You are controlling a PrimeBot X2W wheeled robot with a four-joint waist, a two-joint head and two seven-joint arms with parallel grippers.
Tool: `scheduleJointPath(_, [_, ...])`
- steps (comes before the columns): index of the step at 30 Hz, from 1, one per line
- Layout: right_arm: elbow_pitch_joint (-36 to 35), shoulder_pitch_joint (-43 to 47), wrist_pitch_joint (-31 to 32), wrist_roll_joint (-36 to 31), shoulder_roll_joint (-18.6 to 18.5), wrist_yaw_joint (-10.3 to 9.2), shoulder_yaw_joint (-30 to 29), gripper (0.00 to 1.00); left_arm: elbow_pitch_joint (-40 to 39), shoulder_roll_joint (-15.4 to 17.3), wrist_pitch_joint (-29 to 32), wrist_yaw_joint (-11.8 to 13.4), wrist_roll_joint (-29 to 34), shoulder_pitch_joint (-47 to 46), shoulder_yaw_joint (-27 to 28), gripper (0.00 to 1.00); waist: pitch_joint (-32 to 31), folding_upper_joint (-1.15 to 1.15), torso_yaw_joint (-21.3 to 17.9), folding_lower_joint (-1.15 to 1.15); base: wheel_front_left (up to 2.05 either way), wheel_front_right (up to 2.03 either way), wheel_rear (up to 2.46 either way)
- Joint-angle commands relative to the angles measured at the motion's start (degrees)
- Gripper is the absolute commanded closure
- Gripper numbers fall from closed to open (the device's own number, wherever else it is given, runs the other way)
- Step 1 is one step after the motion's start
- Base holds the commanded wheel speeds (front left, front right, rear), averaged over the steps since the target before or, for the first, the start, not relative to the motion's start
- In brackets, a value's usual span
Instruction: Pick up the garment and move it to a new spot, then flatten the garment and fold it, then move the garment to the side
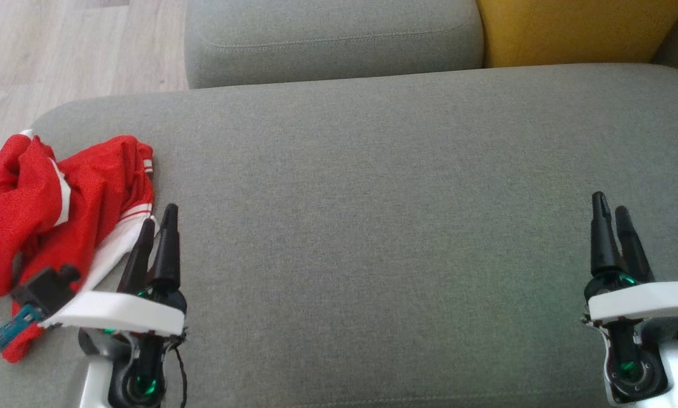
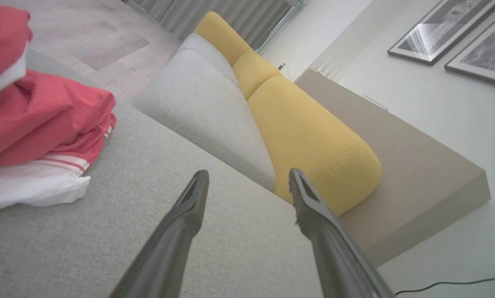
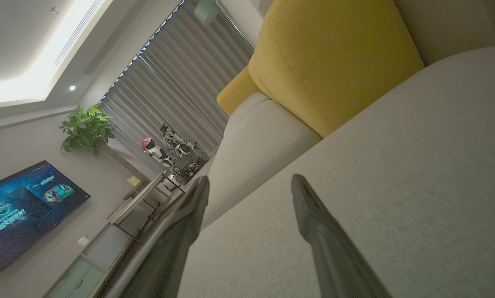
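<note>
Grippers sit nearest: the left gripper (image 1: 158, 218), its two dark fingers spread and empty, hovers just beside the crumpled red garment with white stripes (image 1: 61, 204), which lies heaped at the near left corner of the broad grey fabric seat (image 1: 372, 198). The right gripper (image 1: 610, 203), likewise spread and empty, hangs well apart at the near right. A pinch catching only the loose white hem could let the bundle slip off the left edge onto the pale wooden floor (image 1: 61, 51), and a far carry could bunch it against the mustard-yellow cushion (image 1: 571, 28).
</note>
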Motion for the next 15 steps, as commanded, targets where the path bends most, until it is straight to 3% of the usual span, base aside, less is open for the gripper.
scheduleJointPath(1, [-2.67, -3.69, -0.97, -2.11, -1.35, -0.02, 0.66, 0.00, -2.75, 1.47, -0.86, 0.25, 2.40, -4.08, 0.13, 0.00, 0.00, 0.00, 0.01, 0.00, 0.00, 0.00, 0.00])
scheduleJointPath(15, [-2.81, -3.55, -2.87, -13.63, -1.77, -0.03, 2.30, 0.00, -3.46, 4.59, -3.37, 3.87, 15.18, -3.84, -5.22, 0.00, -0.15, 0.00, -0.17, 0.00, 0.00, 0.00, 0.00])
